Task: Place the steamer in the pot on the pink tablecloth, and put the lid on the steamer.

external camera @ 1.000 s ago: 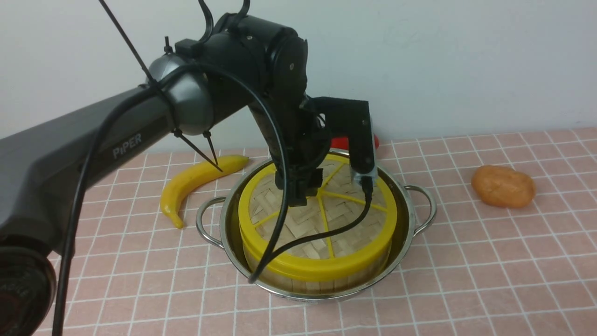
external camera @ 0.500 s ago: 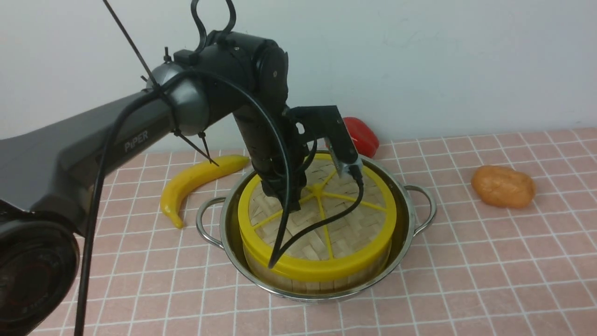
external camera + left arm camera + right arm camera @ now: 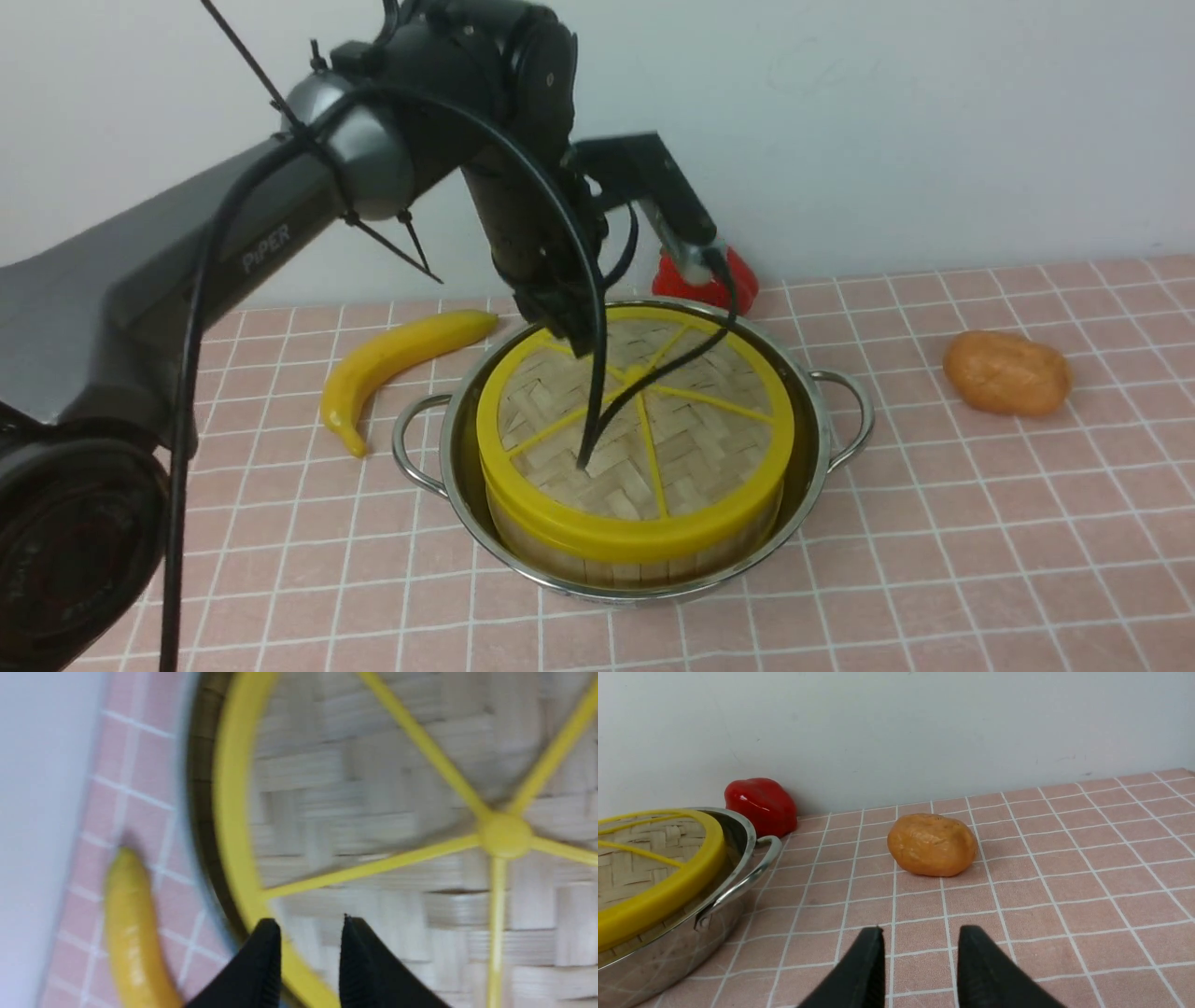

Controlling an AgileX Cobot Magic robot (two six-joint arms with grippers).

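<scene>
The shiny pot (image 3: pixel 854 411) stands on the pink tablecloth (image 3: pixel 934 541). Inside it sits the steamer (image 3: pixel 644 567), and the woven lid (image 3: pixel 691 439) with yellow spokes lies flat on top of it. My left gripper (image 3: pixel 571 343) hangs just above the lid's back left part. In the left wrist view, the left gripper (image 3: pixel 310 927) is open by a narrow gap with nothing in it, over the lid (image 3: pixel 373 788) near its rim. My right gripper (image 3: pixel 920 934) is open and empty, low over the cloth to the right of the pot (image 3: pixel 738 858).
A yellow banana (image 3: pixel 392 359) lies left of the pot. A red pepper (image 3: pixel 733 280) sits behind the pot at the wall. An orange potato-like lump (image 3: pixel 1006 373) lies at the right. The wall runs close behind the cloth.
My left arm has risen and drawn back toward the lid's back left edge. Its jaws have narrowed. The lid stays where it lay on the steamer.
</scene>
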